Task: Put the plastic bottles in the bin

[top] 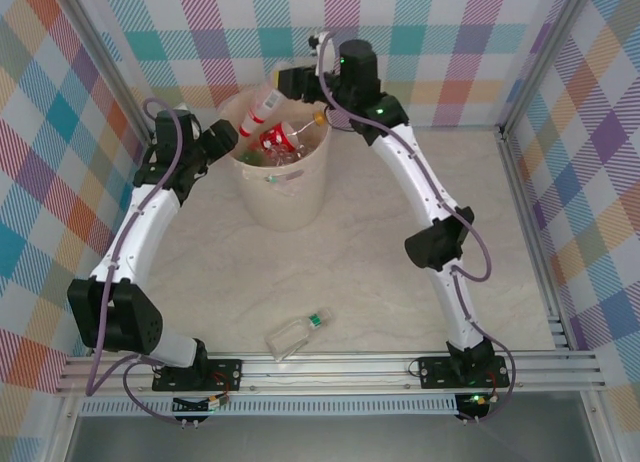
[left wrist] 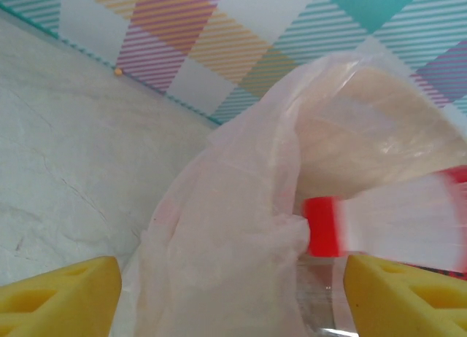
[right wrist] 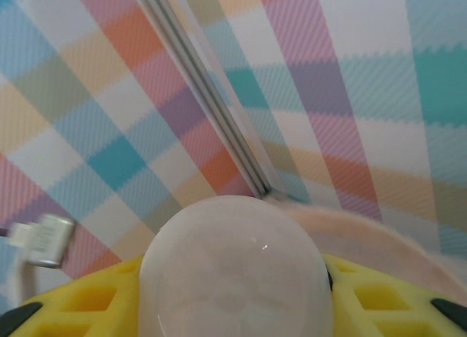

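Observation:
The cream bin (top: 285,202), lined with a thin plastic bag (left wrist: 219,227), stands at the back middle of the table with several plastic bottles (top: 285,142) inside. My right gripper (top: 282,82) hovers over its back rim, opening on a whitish bottle (right wrist: 233,271) that fills the gap between its yellow fingers (right wrist: 87,304). A red-capped bottle (top: 260,112) slants below that gripper over the rim and shows blurred (left wrist: 394,224) in the left wrist view. My left gripper (top: 225,137) is open at the bin's left rim, its fingers (left wrist: 62,297) holding nothing. One clear green-capped bottle (top: 297,334) lies near the front edge.
Checked walls close in the table on three sides, with metal posts in the corners (right wrist: 211,111). The bin's rim (right wrist: 365,227) lies just beyond the right fingers. A metal rail (top: 330,367) carrying both arm bases runs along the front.

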### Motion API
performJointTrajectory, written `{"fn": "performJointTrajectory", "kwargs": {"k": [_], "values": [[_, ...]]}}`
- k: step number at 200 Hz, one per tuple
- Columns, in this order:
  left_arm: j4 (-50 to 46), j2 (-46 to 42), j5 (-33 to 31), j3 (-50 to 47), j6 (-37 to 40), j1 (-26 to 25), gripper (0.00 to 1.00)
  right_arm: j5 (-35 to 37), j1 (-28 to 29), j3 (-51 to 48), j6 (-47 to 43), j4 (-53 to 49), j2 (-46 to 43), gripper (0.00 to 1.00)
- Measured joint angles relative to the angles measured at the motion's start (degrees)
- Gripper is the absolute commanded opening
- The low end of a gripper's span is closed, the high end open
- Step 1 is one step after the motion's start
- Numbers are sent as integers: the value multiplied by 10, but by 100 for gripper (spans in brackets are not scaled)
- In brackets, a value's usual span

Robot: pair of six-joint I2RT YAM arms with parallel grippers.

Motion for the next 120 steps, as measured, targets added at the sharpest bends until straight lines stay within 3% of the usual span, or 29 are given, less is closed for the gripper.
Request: {"fn": "performJointTrajectory", "kwargs": {"k": [26,64,89,120], "values": [[9,11,11,-4,0,0,75,21,3,-12,-12,0,30,57],[28,17,17,-6,1,0,73,27,4,-12,-24,-7,36,78],[30,17,17,-6,2,0,73,32,7,-12,-33,-17,35,84],[29,17,13,-6,18,0,80,48,8,-28,-58,-56,4,91]]}}
